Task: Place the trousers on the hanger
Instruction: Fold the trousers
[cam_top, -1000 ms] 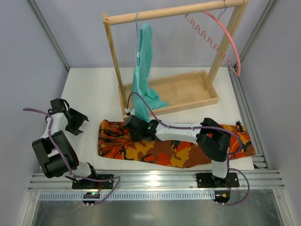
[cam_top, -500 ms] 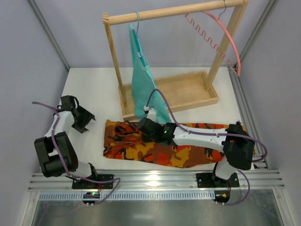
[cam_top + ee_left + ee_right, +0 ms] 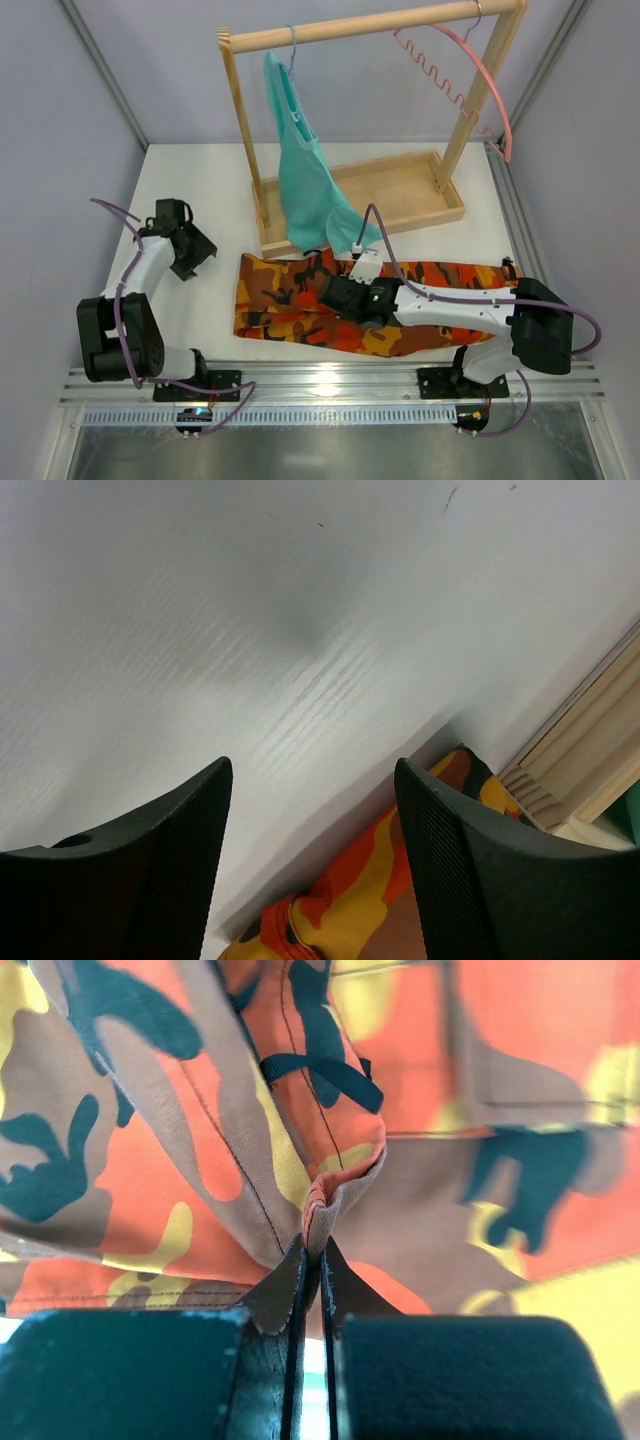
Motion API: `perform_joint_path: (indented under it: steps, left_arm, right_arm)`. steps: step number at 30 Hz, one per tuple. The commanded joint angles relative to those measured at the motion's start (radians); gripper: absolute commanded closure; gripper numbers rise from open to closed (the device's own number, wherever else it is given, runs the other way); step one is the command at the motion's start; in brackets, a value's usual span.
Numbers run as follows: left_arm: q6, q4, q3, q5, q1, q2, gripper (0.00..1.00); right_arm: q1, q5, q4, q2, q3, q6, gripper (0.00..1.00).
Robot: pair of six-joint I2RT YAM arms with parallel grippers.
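Note:
The camouflage trousers [image 3: 300,305] lie flat across the near part of the table, their left end bunched. My right gripper [image 3: 335,291] is shut on a pinched fold of the trousers [image 3: 330,1185] near that end. My left gripper [image 3: 196,251] is open and empty, just left of the trousers' edge, which shows between its fingers in the left wrist view [image 3: 370,880]. The pink hanger [image 3: 470,75] hangs by its metal hook from the right end of the wooden rail.
A wooden rack [image 3: 375,28] with a tray base [image 3: 400,195] stands behind the trousers. A teal garment [image 3: 305,170] hangs from the rail on a thin hanger, its hem reaching down near my right gripper. The table's metal edge rail [image 3: 330,385] runs along the front.
My right gripper has dragged the trousers' left end to the right. The teal garment swung and spread out. My left gripper has moved right, toward the trousers.

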Motion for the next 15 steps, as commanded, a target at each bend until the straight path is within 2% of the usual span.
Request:
perform_joint_path:
  steps: [1,9,13,15]
  left_arm:
    - [-0.011,-0.014,0.005,-0.046,-0.017,-0.048,0.33]
    - [0.02,-0.051,0.017,-0.034,-0.048,-0.061,0.32]
    - [0.034,-0.073,0.037,-0.029,-0.077,-0.075,0.32]
    - [0.028,-0.071,0.037,-0.022,-0.081,-0.08,0.29]
  right_arm:
    - [0.009,0.086,-0.116,-0.065,-0.021,0.116,0.96]
    - [0.046,0.089,-0.2,-0.072,-0.031,0.177,0.96]
    - [0.075,0.131,-0.296,-0.073,-0.014,0.24,0.95]
    - [0.075,0.157,-0.327,-0.067,-0.014,0.278,0.95]
